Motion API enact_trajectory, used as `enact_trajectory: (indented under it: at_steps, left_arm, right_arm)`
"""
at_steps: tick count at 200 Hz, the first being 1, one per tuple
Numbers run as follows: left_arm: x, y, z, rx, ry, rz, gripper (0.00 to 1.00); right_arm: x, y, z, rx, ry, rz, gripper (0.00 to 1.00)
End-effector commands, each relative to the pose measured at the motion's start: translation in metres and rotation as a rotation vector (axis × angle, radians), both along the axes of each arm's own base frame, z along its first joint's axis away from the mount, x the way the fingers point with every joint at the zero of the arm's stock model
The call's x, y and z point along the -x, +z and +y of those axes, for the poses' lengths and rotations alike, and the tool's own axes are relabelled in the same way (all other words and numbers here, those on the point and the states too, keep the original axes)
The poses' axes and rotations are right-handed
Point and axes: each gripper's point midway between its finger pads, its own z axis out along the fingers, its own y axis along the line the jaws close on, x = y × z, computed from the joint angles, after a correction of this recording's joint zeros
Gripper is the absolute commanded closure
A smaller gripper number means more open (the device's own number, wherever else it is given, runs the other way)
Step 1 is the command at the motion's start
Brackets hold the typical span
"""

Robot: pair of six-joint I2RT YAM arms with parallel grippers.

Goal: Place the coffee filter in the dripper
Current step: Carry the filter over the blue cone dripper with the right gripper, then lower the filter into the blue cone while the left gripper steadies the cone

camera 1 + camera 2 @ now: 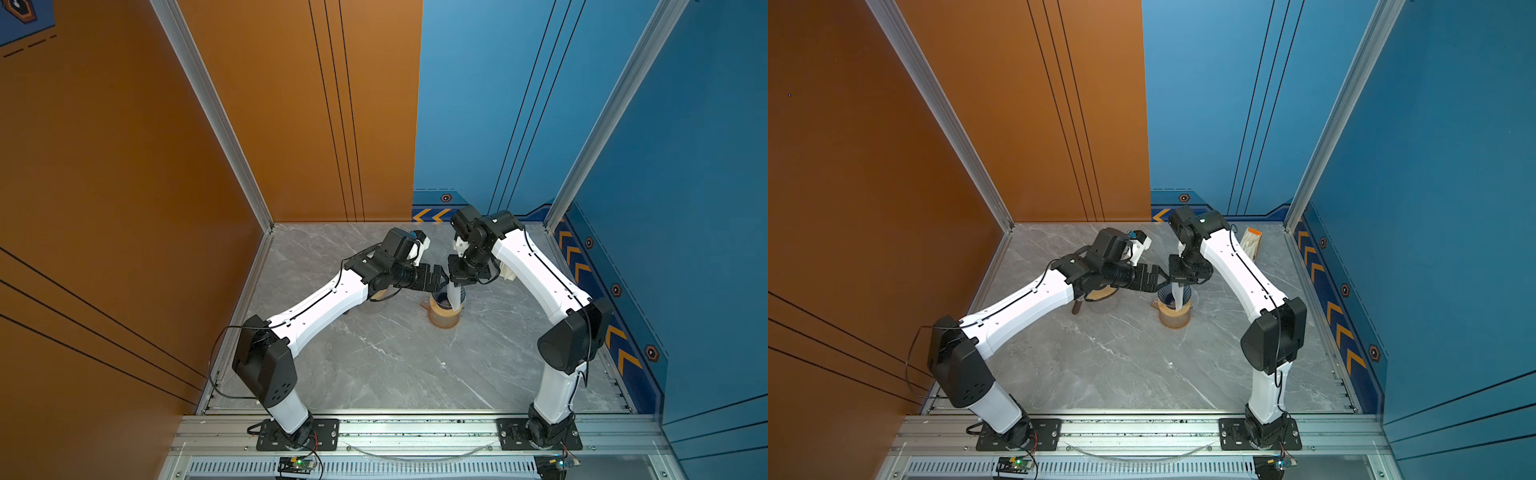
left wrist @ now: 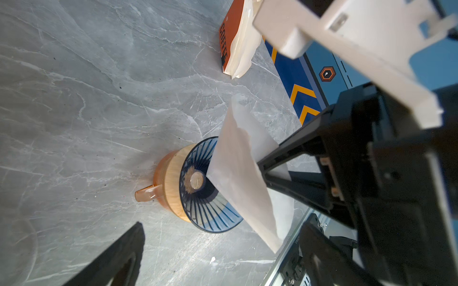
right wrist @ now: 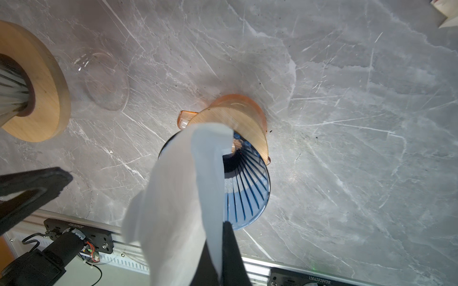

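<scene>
Grey marble-look tabletop (image 1: pixel 395 365) with pale veins and a few dark crumbs, closed in by an orange wall (image 1: pixel 124 166) on the left and a blue wall (image 1: pixel 478 104) on the right. Aluminium posts (image 1: pixel 216 116) in the back corners, an aluminium rail (image 1: pixel 415 428) along the front edge, a dark blue strip with orange chevrons (image 1: pixel 577 257) at the foot of the blue wall.

Near the middle of the table, a blue ribbed dripper (image 2: pixel 205 213) on a wooden collar over an amber glass cup (image 1: pixel 444 320). Right gripper (image 2: pixel 262 173) directly above it, closed on the upper edge of the white coffee filter (image 3: pixel 178 188). Lower tip of the filter still outside the cone, overlapping the rim and wooden collar (most of the paper above the rim, not lying against the ribs). Left gripper (image 1: pixel 1160 280) just beside the right one, fully open, holding nothing.

Under the left arm, a second dripper (image 3: pixel 37 99) with wooden ring on clear glass. Near the blue wall at the back right, an orange pack of filters (image 2: pixel 233 42), lettered COFFEE.
</scene>
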Motion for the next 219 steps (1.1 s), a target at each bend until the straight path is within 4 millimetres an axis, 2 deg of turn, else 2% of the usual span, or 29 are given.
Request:
enact_trajectory:
  at_steps: [1, 40, 138, 144, 188, 219]
  left_arm:
    - [0.0, 0.011, -0.012, 0.041, -0.026, 0.008, 0.02]
    - [-0.001, 0.002, -0.015, 0.035, -0.018, 0.036, 0.0]
    - [-0.009, -0.021, -0.026, 0.016, -0.021, 0.091, 0.12]
    - [-0.009, -0.024, -0.026, 0.007, -0.018, 0.097, 0.19]
    - [-0.01, -0.042, -0.022, -0.041, -0.005, 0.137, 0.33]
    - [-0.009, -0.049, -0.019, -0.068, 0.004, 0.151, 0.37]
  right_arm:
    - [-0.003, -0.014, 0.006, -0.004, -0.016, 0.013, 1.0]
    - [-0.005, -0.025, 0.007, -0.006, -0.021, 0.019, 1.0]
    - [-0.007, -0.03, 0.015, -0.036, -0.014, 0.014, 1.0]
    - [-0.007, -0.03, 0.016, -0.036, -0.012, 0.014, 1.0]
    - [-0.007, -0.029, 0.017, -0.045, -0.007, 0.012, 1.0]
    - [-0.005, -0.027, 0.015, -0.041, -0.006, 0.003, 0.98]
